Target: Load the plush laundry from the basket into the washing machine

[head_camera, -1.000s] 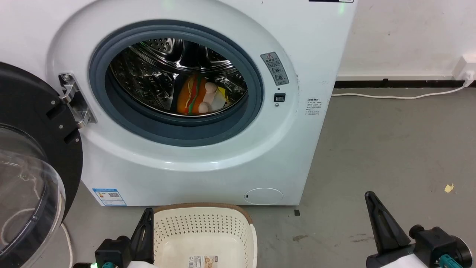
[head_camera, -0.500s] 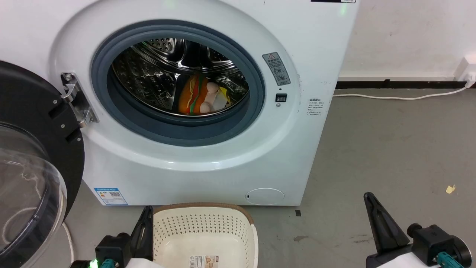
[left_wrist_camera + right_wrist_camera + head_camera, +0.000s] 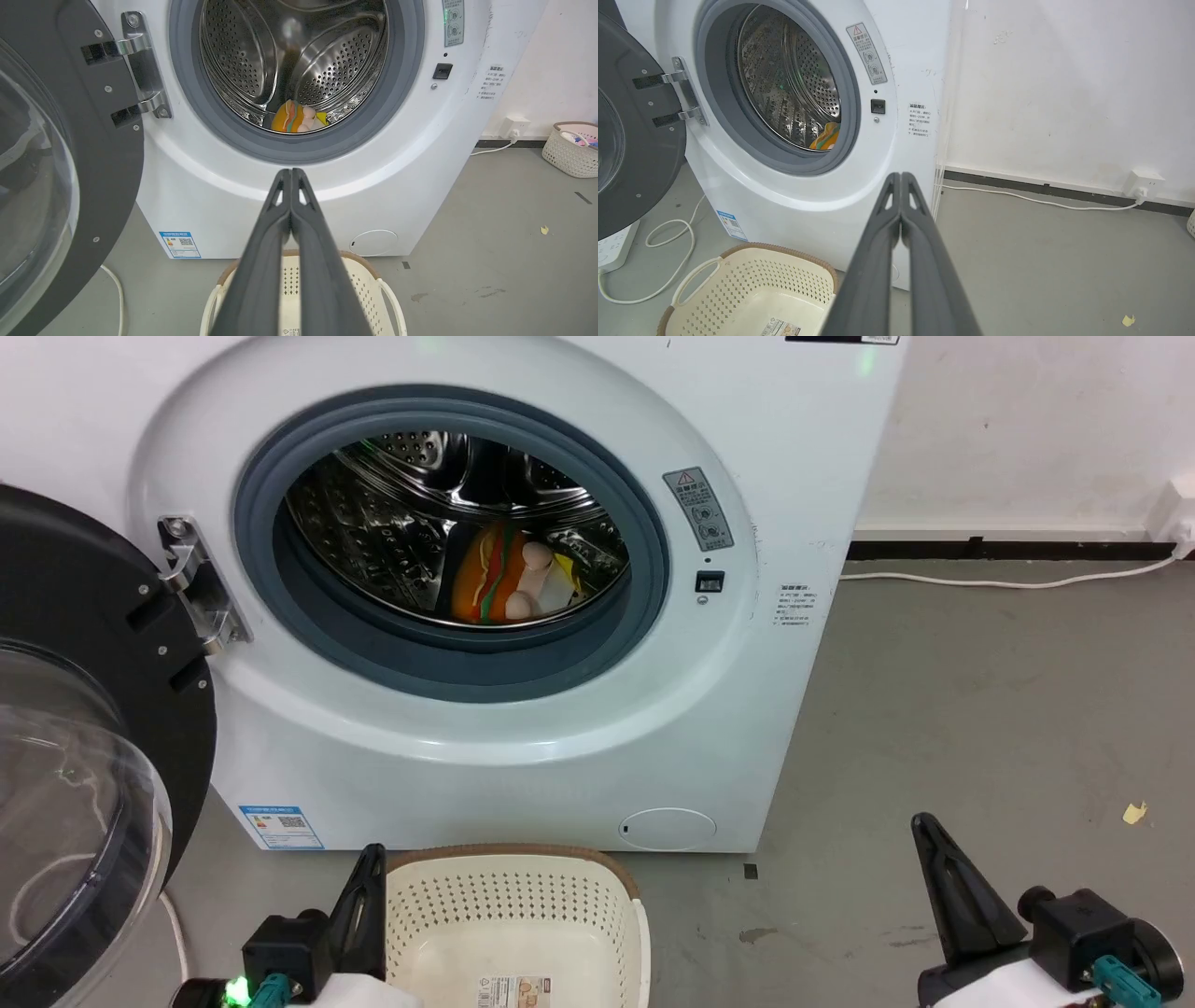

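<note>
Steel washer drum (image 3: 373, 523) holds the plush toy (image 3: 495, 581), so your left gripper (image 3: 290, 177) and right gripper (image 3: 901, 177) flank the basket (image 3: 509, 851) clenched, empty.

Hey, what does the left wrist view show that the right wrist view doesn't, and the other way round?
Left wrist view adds a second basket by the wall and the plush laundry's pink parts. Right wrist view adds a white power strip on the floor. Both share the washing machine, its door open, the plush laundry inside, the basket in front, and a shut gripper each: left gripper, right gripper.
</note>
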You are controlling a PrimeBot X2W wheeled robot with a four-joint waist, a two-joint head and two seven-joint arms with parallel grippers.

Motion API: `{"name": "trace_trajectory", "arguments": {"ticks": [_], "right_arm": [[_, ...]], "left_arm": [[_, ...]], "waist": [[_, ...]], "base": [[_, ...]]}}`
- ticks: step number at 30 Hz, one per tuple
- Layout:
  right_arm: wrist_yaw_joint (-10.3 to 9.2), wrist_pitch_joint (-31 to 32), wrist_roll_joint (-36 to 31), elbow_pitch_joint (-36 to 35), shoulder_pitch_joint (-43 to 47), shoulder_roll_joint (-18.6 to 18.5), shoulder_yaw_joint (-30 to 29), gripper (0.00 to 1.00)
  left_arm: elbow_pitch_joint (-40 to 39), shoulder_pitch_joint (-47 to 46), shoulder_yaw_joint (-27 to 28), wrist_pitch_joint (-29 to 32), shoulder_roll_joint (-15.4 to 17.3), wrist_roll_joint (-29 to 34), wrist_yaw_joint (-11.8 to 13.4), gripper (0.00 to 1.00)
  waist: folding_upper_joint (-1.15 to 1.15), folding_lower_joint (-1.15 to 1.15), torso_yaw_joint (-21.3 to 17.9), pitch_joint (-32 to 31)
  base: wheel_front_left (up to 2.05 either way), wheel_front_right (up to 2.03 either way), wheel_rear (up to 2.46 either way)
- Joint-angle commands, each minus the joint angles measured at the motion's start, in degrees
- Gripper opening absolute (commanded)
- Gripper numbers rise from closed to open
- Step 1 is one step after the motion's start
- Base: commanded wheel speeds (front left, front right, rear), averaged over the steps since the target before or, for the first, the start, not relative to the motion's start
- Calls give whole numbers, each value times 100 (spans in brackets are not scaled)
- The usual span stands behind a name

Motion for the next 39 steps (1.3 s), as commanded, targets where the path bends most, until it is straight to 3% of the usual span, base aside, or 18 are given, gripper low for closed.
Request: {"name": "trace_trajectory", "arguments": {"ticks": [1, 39], "right_arm": [[-2, 45, -40, -2, -82, 3, -7, 0], [-4, 480, -144, -4, -213, 4, -28, 0]], "left_arm": [[-53, -76, 51, 40, -37, 75, -24, 0], [-281, -177, 340, 473, -242, 511, -181, 0]], "waist": [[0, 0, 3, 0], [0, 0, 79, -11]], "base": [[0, 0, 0], [0, 0, 0]]}}
